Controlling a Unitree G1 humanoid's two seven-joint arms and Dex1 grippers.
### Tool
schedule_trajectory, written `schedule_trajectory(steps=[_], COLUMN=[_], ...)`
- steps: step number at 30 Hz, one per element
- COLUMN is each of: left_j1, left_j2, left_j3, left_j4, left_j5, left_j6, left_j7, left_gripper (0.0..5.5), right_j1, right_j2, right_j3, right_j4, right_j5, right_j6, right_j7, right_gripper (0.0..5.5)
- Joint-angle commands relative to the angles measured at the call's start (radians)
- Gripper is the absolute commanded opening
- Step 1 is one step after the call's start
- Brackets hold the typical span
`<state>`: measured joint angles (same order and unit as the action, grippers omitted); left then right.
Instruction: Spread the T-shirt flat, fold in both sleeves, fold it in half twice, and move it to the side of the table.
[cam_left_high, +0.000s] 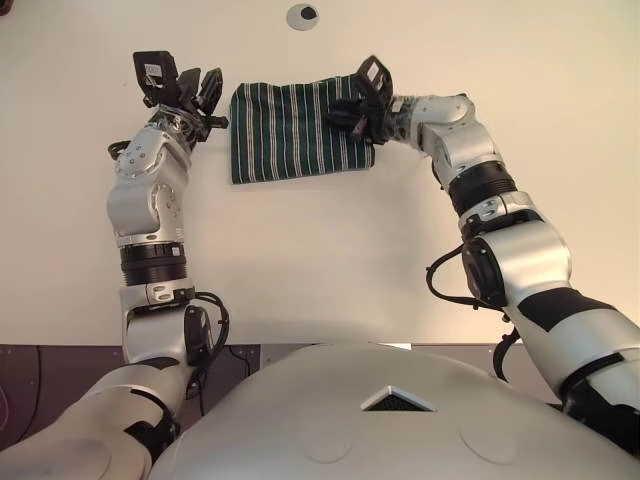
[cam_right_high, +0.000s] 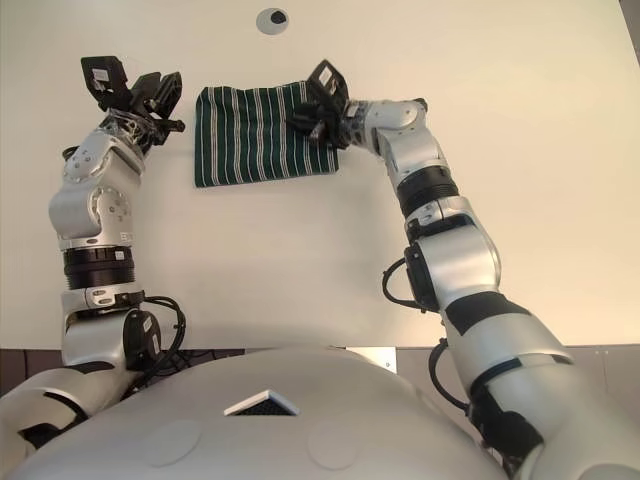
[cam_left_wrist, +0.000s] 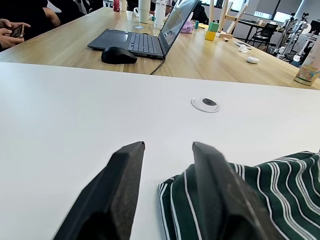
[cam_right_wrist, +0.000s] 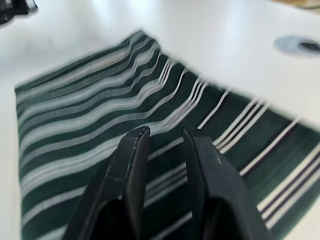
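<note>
The T-shirt (cam_left_high: 290, 132), dark green with thin white stripes, lies folded into a small rectangle on the far middle of the white table (cam_left_high: 320, 250). My left gripper (cam_left_high: 200, 86) hovers just off the shirt's left edge, open with nothing between its fingers (cam_left_wrist: 125, 170); the shirt's corner (cam_left_wrist: 260, 195) lies beside them. My right gripper (cam_left_high: 346, 112) is over the shirt's right end. Its fingers (cam_right_wrist: 132, 160) stand a narrow gap apart just above the striped cloth (cam_right_wrist: 75, 110), with no cloth pinched between them.
A round cable grommet (cam_left_high: 302, 16) is set in the table just beyond the shirt. A wooden table with a laptop (cam_left_wrist: 145, 37) and mouse (cam_left_wrist: 119, 55) stands farther back. The white table's near edge (cam_left_high: 320, 342) runs in front of me.
</note>
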<state>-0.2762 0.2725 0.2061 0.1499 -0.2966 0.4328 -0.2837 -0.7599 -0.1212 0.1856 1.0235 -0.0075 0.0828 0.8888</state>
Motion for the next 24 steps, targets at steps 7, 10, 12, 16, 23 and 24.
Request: schedule_trajectory(steps=[7,10,12,16,23,24], left_j1=[0.008,0.029,0.046,0.055,0.079,0.084], left_j2=[0.012,0.006,0.002,-0.006,-0.009,-0.010], left_j3=[0.000,0.009,0.015,0.026,0.043,0.045], left_j4=[-0.014,-0.028,-0.038,-0.045,-0.083,-0.089], left_j5=[0.004,0.001,-0.002,-0.009,-0.016,-0.017], left_j6=[0.023,0.022,0.021,0.017,0.022,0.021], left_j7=[-0.009,-0.002,0.004,0.013,0.029,0.032], left_gripper=[1.71,1.71,1.71,1.71,1.71,1.71], right_j1=[0.025,0.054,0.080,0.162,0.387,0.424], right_j2=[-0.123,-0.243,-0.325,-0.447,-0.338,-0.308], right_j3=[0.081,0.038,0.002,-0.135,-0.264,-0.284], right_j4=[0.147,0.181,0.206,0.244,-0.534,-0.724], right_j5=[-0.153,-0.127,-0.108,-0.026,0.287,0.352], right_j6=[0.122,0.142,0.151,0.165,0.731,0.897], right_j7=[-0.186,-0.205,-0.227,-0.384,-0.380,-0.427], right_gripper=[1.19,1.19,1.19,1.19,1.19,1.19])
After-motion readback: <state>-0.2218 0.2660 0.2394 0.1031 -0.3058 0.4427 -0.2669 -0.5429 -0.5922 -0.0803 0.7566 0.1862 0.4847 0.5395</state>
